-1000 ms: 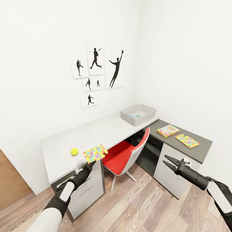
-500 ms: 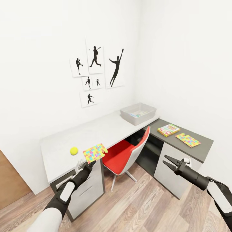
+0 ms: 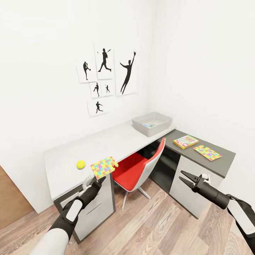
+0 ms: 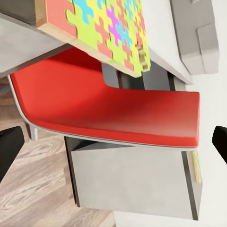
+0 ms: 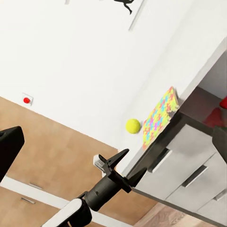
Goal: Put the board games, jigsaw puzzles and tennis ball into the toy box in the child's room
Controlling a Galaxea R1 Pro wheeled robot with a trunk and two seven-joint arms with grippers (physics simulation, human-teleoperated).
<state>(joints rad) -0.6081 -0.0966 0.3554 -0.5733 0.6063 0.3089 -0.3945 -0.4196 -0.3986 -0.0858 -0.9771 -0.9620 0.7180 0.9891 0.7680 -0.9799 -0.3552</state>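
Two arms out front, both empty, base short of the desk. Largest first: table (image 3: 117, 141), pale top along the wall, joined to a lower dark side unit at the right. Toy box (image 3: 152, 124) at the far end of the pale top by the corner, something colourful already lying inside, too small to identify. Red and white chair (image 3: 140, 168) tucked between the two desk parts. One jigsaw puzzle (image 3: 104, 166) at the near front edge of the pale top, a corner overhanging; second jigsaw puzzle (image 3: 207, 152) on the dark unit, just beside a board game (image 3: 185, 141). Tennis ball (image 3: 80, 164) near the first puzzle, apart from it. Left gripper (image 3: 95, 181) just below the overhanging puzzle, fingers spread wide, nothing held. Right gripper (image 3: 185, 177) also spread, nothing held, level w/ the dark unit's front. Prob. next: grab the near puzzle w/ left. To do well: use the overhang, one finger under, one over, pinch the edge, keep it flat, avoid nudging the ball.
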